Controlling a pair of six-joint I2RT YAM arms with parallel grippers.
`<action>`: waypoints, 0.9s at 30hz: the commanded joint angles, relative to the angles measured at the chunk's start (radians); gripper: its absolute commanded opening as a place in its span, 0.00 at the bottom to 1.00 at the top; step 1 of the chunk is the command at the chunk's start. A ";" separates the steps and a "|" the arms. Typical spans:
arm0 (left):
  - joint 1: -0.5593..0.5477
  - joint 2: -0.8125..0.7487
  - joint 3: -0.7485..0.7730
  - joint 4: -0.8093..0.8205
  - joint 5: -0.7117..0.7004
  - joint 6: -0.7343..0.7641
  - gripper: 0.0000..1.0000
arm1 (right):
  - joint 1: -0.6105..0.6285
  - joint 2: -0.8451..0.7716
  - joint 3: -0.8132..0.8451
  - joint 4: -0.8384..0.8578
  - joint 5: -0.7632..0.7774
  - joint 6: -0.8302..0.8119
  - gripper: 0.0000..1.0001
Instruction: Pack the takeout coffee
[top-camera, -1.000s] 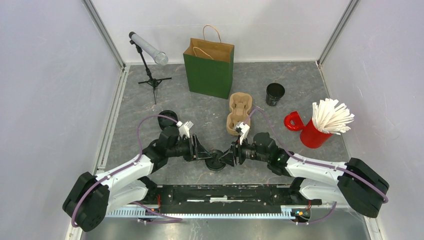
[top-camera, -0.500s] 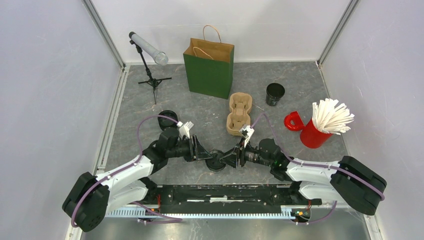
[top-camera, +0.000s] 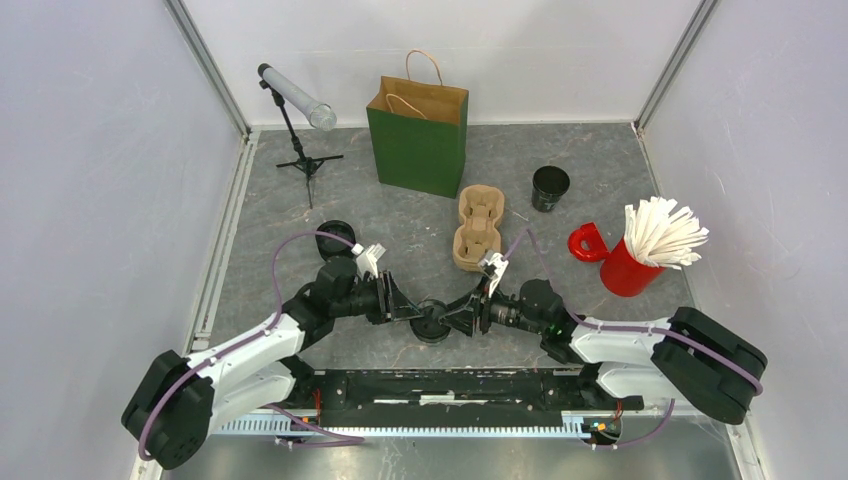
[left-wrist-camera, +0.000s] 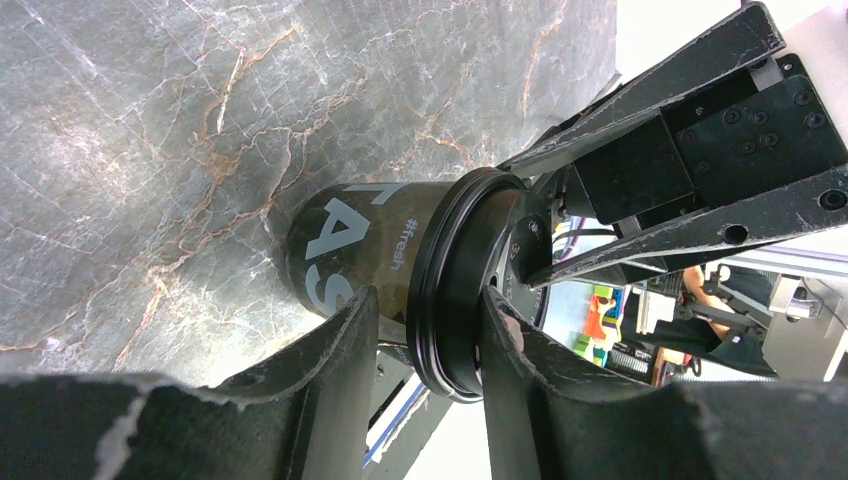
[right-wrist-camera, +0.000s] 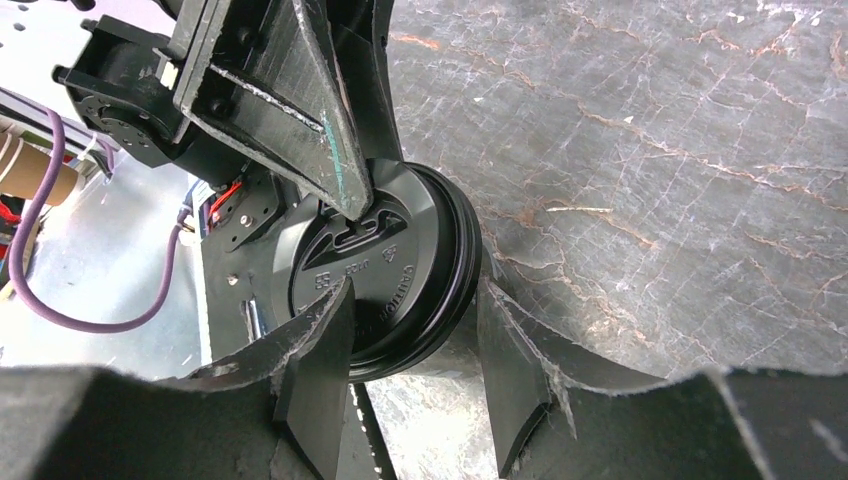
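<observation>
The takeout coffee (top-camera: 432, 320), a black cup with a black sip lid, stands on the grey table between both grippers. In the left wrist view the cup (left-wrist-camera: 350, 245) shows white lettering. My left gripper (top-camera: 412, 310) comes from the left, rolled on its side and slightly open. In its wrist view the left gripper (left-wrist-camera: 428, 300) straddles the lid rim (left-wrist-camera: 450, 290), one finger beside the body and one over the lid top. My right gripper (top-camera: 457, 316) comes from the right and is open. In its wrist view the right gripper (right-wrist-camera: 415, 290) has one finger over the lid (right-wrist-camera: 400, 260) and one beside the cup.
A brown pulp cup tray (top-camera: 478, 228) lies behind the cup. A green paper bag (top-camera: 420, 135) stands at the back. A lidless black cup (top-camera: 550, 187), a red mug with white sticks (top-camera: 628, 268), a squat black round piece (top-camera: 336, 238) and a small tripod (top-camera: 300, 120) are around.
My right gripper has turned a little and narrowed slightly at the cup's right side. My left gripper has stayed at the cup's left side, barely shifting.
</observation>
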 joint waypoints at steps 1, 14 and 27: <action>0.016 0.038 -0.046 -0.171 -0.165 0.061 0.47 | -0.005 0.058 -0.117 -0.190 -0.007 -0.138 0.51; 0.015 0.010 -0.027 -0.045 -0.066 0.017 0.56 | -0.004 0.076 0.054 -0.330 -0.076 -0.243 0.51; 0.016 0.100 0.004 -0.002 -0.046 0.049 0.56 | -0.009 0.133 0.177 -0.423 -0.104 -0.315 0.51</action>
